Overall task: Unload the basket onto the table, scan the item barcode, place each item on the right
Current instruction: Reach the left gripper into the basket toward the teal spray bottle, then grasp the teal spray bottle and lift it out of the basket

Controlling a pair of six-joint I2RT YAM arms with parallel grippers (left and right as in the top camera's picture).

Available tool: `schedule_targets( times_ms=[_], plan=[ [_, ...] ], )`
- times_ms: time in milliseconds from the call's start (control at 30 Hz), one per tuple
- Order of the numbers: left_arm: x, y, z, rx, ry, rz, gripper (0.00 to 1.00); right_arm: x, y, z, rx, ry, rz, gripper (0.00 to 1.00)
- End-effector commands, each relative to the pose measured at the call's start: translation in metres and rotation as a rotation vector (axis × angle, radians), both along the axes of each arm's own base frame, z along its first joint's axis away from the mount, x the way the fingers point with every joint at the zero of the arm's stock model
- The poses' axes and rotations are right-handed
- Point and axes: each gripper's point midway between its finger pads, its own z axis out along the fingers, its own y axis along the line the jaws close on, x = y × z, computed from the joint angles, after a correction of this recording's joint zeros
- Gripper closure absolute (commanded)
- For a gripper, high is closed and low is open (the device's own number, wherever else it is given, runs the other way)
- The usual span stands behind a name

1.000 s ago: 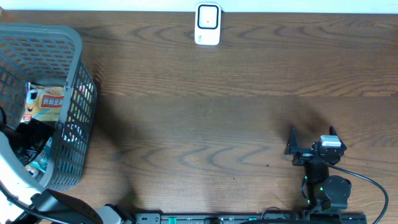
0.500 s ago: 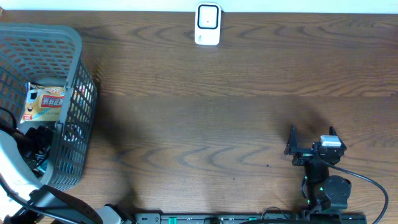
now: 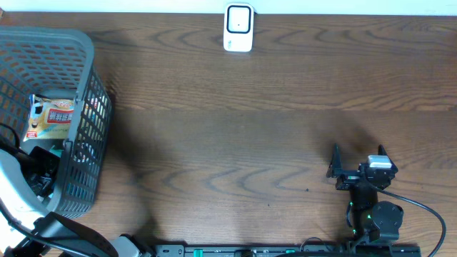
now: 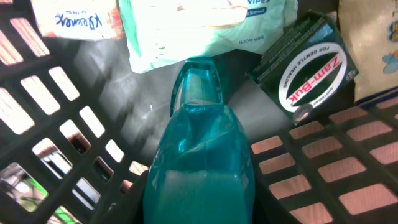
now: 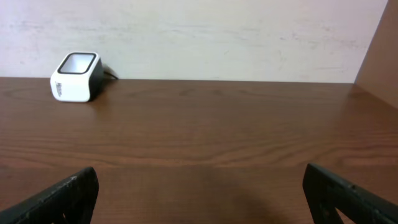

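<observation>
Basket, left hand at teal bottle

The left arm is pushing further down into the basket, and its white forearm is covering more of the basket's lower corner than a second ago. The left gripper is sliding a little toward the near wall, away from where it was hanging at the start. Its dark outline is looking narrower than before, so the jaws are probably drawing together, though the mesh is hiding the fingers from above.
</observation>
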Motion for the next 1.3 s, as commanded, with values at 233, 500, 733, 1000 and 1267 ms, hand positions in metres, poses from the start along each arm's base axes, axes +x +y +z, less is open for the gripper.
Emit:
schedule_targets(
  times_ms=[233,500,733,1000,1267],
  plan=[
    [0.012,0.009,0.033,0.068,-0.101,0.082,0.80,0.000,0.005,0.000,-0.014,-0.001,0.022,0.01],
    [0.018,0.009,0.083,0.164,-0.250,0.136,0.80,0.000,0.005,0.000,-0.014,-0.001,0.022,0.01],
    [0.042,-0.006,0.171,0.234,-0.585,0.112,0.80,0.000,0.005,0.000,-0.014,-0.001,0.022,0.01],
    [0.063,-0.076,0.277,0.149,-1.084,-0.028,0.80,0.000,0.005,0.000,-0.014,-0.001,0.022,0.01],
    [0.068,-0.152,0.302,0.028,-1.197,-0.279,0.80,0.000,0.005,0.000,-0.014,-0.001,0.022,0.01]
  ],
)
